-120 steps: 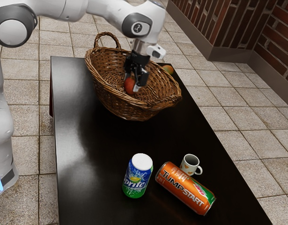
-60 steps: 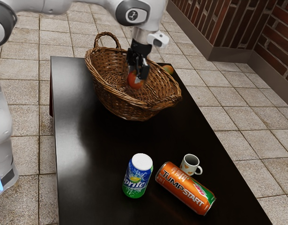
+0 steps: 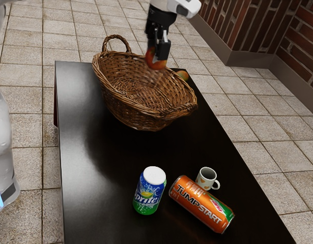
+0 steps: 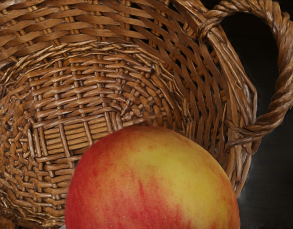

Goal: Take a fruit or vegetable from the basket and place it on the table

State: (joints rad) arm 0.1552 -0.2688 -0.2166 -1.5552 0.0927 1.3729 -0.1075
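The floor is pale and speckled, tiled in squares. At the exterior view's upper right, a red-brown brick wall turns corners above a plain baseboard. The long black table is glossy, light whitening its surface toward the exterior view's left.

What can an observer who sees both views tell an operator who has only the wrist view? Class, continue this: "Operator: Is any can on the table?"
Observer: Yes, a blue and green can stands upright on the table.
Operator: Is another can near it?
Observer: An orange can lies on its side, next to it.
Operator: And how is the apple held?
Observer: The claw has it pinched between its two fingers.
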